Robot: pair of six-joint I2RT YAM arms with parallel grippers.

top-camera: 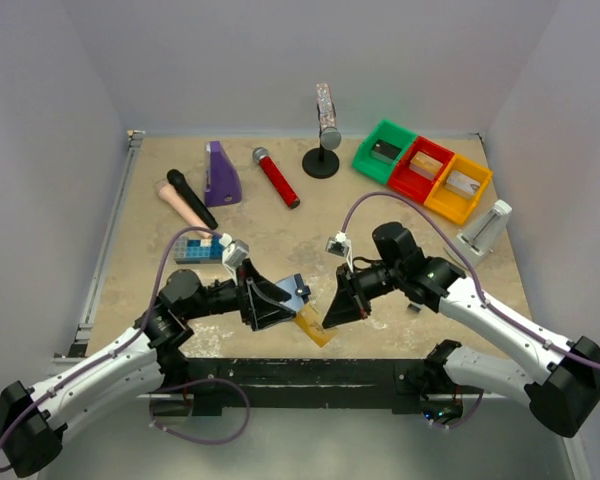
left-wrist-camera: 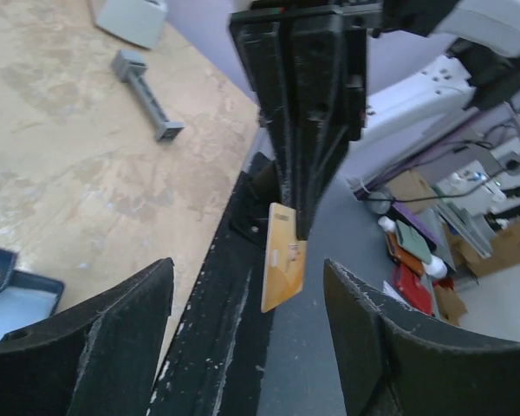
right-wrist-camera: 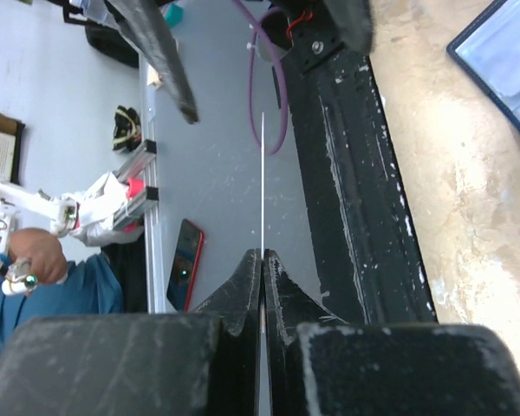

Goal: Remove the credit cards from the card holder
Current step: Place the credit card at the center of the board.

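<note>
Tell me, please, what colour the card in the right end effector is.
The card is orange-gold; left wrist view.

Orange-gold card [left-wrist-camera: 283, 260] glossy plastic; fingers [left-wrist-camera: 113, 347] matt black plastic (scuffed, whitish edges); tabletop [left-wrist-camera: 78, 165] mottled beige, matt.

Soft, even overhead light on worktop [top-camera: 280, 225]; faint short shadows; wrist-view fingers [left-wrist-camera: 95, 347] slightly blurred at six o'clock
</note>
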